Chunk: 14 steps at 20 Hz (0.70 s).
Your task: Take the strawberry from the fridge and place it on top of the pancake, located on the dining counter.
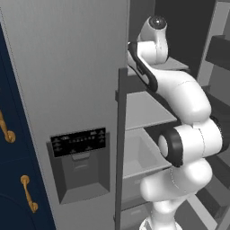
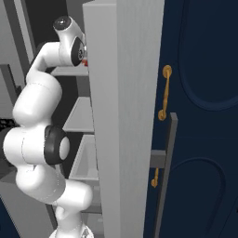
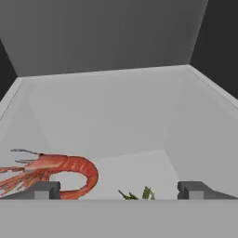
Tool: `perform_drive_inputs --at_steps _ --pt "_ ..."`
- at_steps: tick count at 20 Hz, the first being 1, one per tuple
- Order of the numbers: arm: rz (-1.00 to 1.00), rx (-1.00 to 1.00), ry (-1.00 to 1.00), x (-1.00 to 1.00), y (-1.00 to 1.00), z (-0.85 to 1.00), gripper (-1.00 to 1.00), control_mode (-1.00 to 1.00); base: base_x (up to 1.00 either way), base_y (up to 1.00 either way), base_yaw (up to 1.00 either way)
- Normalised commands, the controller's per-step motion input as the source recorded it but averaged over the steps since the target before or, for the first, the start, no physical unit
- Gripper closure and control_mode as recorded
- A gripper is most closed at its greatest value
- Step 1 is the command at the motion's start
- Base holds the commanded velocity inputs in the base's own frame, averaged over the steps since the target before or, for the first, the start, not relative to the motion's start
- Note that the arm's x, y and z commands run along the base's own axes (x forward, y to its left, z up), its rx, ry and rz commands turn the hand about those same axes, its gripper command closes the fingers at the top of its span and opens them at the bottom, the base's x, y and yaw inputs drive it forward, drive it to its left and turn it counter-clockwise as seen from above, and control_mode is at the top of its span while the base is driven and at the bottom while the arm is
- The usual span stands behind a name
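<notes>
Strawberry leaves, a small green tuft [image 3: 137, 195], poke up between the 2 spread-apart dark fingertips [image 3: 46, 190] of the empty gripper [image 3: 119, 191] on a pale grey shelf [image 3: 116, 116] inside the tall light grey fridge [image 1: 67, 90], just beside a curled orange-red shrimp [image 3: 60, 174].

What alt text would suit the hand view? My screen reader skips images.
A curled orange-red shrimp lies on a pale grey fridge shelf near the open gripper, beside its left fingertip. Small green leaves peek up between the fingertips.
</notes>
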Motion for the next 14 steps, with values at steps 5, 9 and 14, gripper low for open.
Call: perform_drive_inputs --at_steps 5,9,14 --pt "-0.01 0.0 0.0 0.0 0.0 -0.21 -1.0 -1.0 0.0 0.0 0.0" --pt "-0.03 0.01 0.0 0.0 -0.03 -0.27 -1.0 -1.0 0.0 0.0 0.0" --pt "-0.04 0.0 0.0 0.0 -0.01 -0.12 -1.0 -1.0 0.0 0.0 0.0"
